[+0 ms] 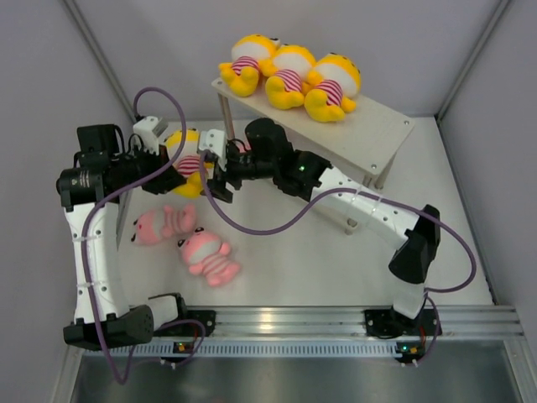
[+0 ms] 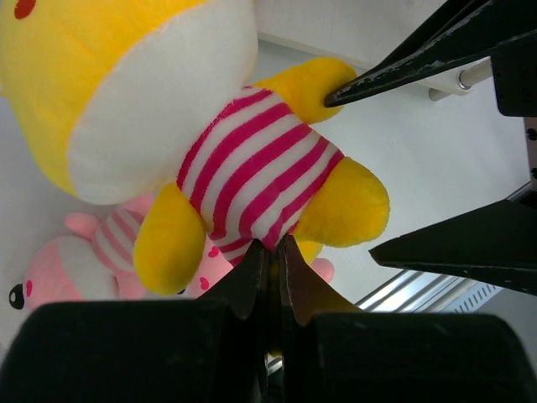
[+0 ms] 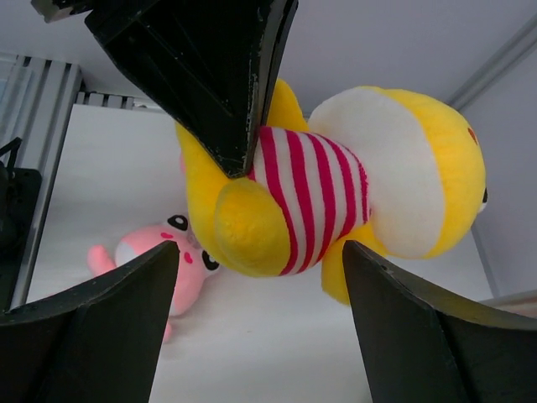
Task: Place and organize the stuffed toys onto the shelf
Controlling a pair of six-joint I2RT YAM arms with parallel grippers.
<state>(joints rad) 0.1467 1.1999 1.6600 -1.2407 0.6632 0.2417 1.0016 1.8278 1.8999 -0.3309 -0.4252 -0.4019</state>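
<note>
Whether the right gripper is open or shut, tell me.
Open: the right gripper has its fingers wide apart by the yellow toy.

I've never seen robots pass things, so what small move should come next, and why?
Probably the right gripper closes on the yellow toy: its open jaws straddle the toy, which the left gripper holds pinched by its striped body.

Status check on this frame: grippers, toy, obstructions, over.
Left gripper shut on yellow toy, aloft. Right gripper open, one finger at toy's arm. On shelf, three yellow toys; three pink toys on table.
</note>
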